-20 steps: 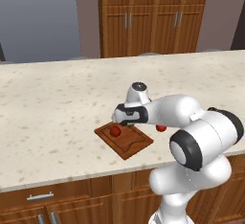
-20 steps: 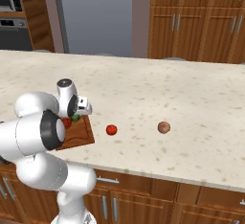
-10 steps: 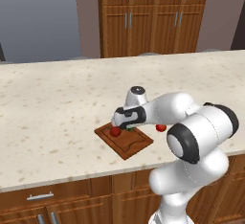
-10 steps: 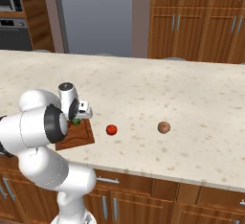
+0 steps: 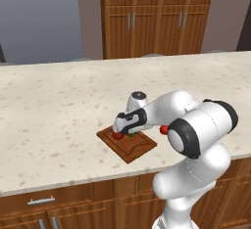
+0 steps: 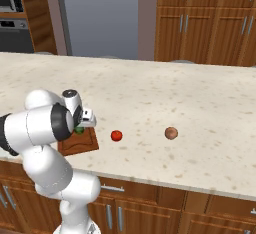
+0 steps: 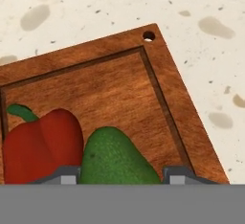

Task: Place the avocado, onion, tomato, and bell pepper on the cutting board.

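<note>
The reddish-brown cutting board (image 5: 133, 150) (image 6: 81, 144) (image 7: 119, 84) lies near the counter's front edge. On it sits the red bell pepper (image 7: 43, 146) (image 5: 117, 136) with its green stem. Beside the pepper is the dark green avocado (image 7: 117, 158) (image 5: 133, 135) (image 6: 79, 129), low over or on the board, and my gripper (image 7: 119, 176) (image 5: 127, 131) (image 6: 83, 126) is shut on it, with a fingertip tight against each side. The bright red tomato (image 6: 116, 136) (image 5: 163, 129) rests on the counter right of the board. Further right lies the dull brown onion (image 6: 171, 133).
The speckled stone counter (image 5: 59, 105) stretches wide to the left and behind the board. Wooden cabinets (image 5: 157, 17) stand beyond it. The board's corner has a small hanging hole (image 7: 149, 36). My arm's elbow (image 5: 203, 127) hangs over the counter's front edge.
My hand has sunk a little lower and slightly left over the board with the avocado in it. The tomato, onion and bell pepper have stayed in place.
</note>
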